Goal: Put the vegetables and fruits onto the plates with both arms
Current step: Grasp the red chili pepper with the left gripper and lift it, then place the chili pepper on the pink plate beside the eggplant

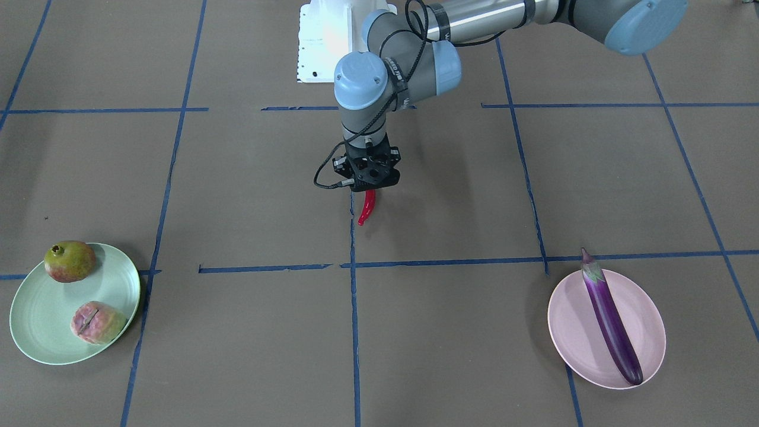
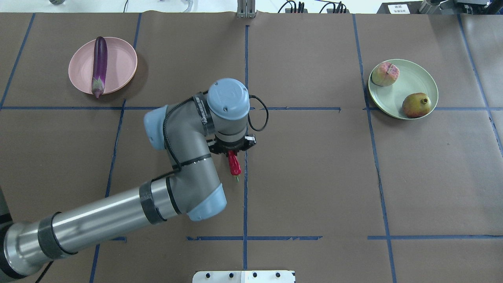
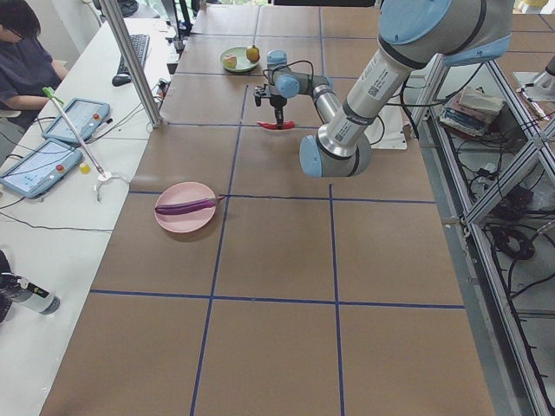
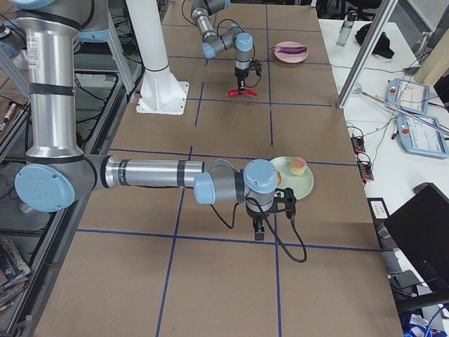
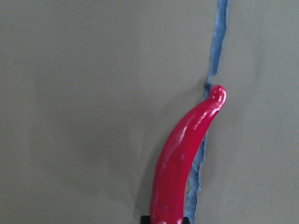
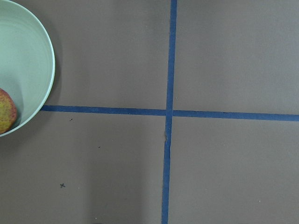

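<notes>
Closest to my base, about the middle of the table (image 1: 474, 356), my left gripper (image 1: 369, 187) points straight down with its fingers closed on the middle of the red chili pepper (image 1: 367, 207). The rest of the chili juts out from the fingers beside a blue tape line (image 5: 217, 46). I cannot tell whether it has cleared the table.

The chili is glossy and bright red. It is slim and gently curved, and it tapers to a small rounded tip that hooks to one side. It looks smooth, so I judge a grip on its middle could let it swing or slip.

My right gripper (image 4: 259, 228) hangs well above the table near its right edge, just beside the mint green plate (image 1: 41, 320). It shows only in the right side view, so I cannot tell how far open it is. I see nothing in it.

Toward the far right corner, the mint green plate holds the pomegranate (image 1: 70, 261) and the peach (image 1: 96, 322), set apart from each other. Toward the far left corner, the eggplant (image 1: 611, 323) lies across the pink plate (image 1: 572, 320) with its stem cap over the rim.

By my reckoning both fruits and one vegetable are done. Only the chili is left, and I judge it belongs on the pink plate beside the eggplant.
</notes>
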Controlling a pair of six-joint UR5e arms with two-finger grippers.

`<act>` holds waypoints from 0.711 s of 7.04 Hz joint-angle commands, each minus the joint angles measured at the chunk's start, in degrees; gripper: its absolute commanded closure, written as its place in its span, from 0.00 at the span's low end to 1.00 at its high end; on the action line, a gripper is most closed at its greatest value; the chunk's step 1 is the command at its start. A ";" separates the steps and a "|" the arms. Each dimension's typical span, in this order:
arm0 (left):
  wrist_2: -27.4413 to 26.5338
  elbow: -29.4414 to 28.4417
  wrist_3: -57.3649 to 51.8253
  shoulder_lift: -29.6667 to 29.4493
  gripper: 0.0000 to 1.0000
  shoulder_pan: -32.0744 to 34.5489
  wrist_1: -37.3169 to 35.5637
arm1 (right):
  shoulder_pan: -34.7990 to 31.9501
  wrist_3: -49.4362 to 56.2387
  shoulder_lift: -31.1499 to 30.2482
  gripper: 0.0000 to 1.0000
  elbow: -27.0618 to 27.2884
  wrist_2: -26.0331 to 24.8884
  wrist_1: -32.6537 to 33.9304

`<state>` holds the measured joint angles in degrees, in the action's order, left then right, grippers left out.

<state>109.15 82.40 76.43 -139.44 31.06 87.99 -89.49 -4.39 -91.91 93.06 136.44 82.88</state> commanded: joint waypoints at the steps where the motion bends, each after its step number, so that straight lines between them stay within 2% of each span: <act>1: 0.28 0.83 -5.22 3.11 0.95 9.93 0.51 | 0.10 0.00 -0.03 0.00 -0.07 0.05 -0.09; 2: 0.97 0.39 -11.07 6.17 0.95 14.51 0.51 | 0.10 0.00 -0.03 0.00 -0.07 0.06 0.00; 3: 2.02 -0.65 -21.40 8.55 0.94 19.86 0.51 | 0.19 0.00 -0.03 0.00 -0.16 -0.12 -0.09; 4: 3.25 -5.02 -27.77 8.57 0.94 24.53 0.69 | 0.19 0.00 -0.03 0.00 -0.16 0.05 -0.09; 5: 3.09 -10.28 -30.96 8.66 0.94 26.14 1.30 | 0.28 0.09 -0.03 0.00 -0.16 -0.03 -0.09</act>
<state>111.80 77.61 51.42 -131.26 53.58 88.78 -89.28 -4.37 -91.93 92.92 136.43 82.80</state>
